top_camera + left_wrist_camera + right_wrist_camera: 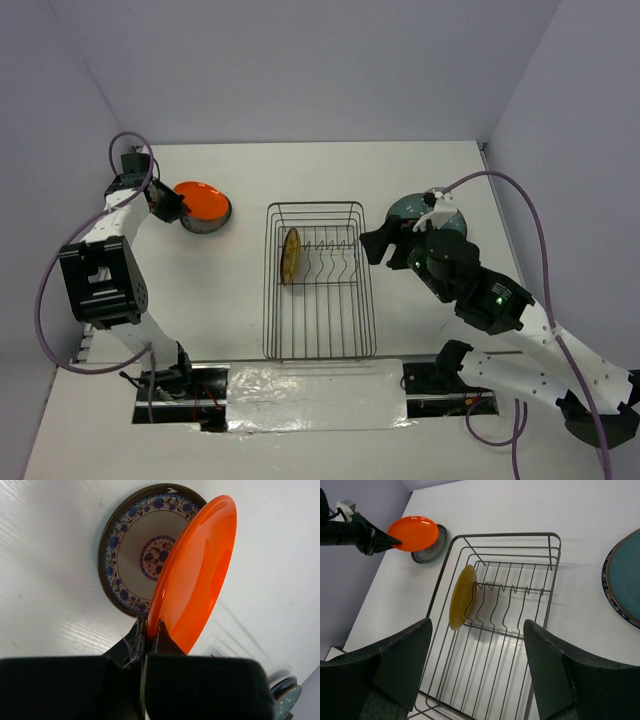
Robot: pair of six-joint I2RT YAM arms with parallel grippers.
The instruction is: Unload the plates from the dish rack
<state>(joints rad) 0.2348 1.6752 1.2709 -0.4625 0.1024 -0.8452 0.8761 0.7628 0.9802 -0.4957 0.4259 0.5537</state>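
The wire dish rack (273,300) stands mid-table, also in the right wrist view (551,545). A yellow-amber plate (290,255) stands upright in its tines at the left (462,596). My left gripper (149,627) is shut on the rim of the orange-red plate (197,575), holding it tilted over the pale blue patterned plate (132,555) that lies flat on the table at far left (203,203). My right gripper (476,667) is open and empty above the rack's right side. The dark teal plate (405,211) lies at the right, stacked on another (625,575).
Purple-grey walls close in the white table (240,170) at the back and sides. Cables loop off both arms. A sheet of clear plastic (315,395) lies at the near edge between the arm bases.
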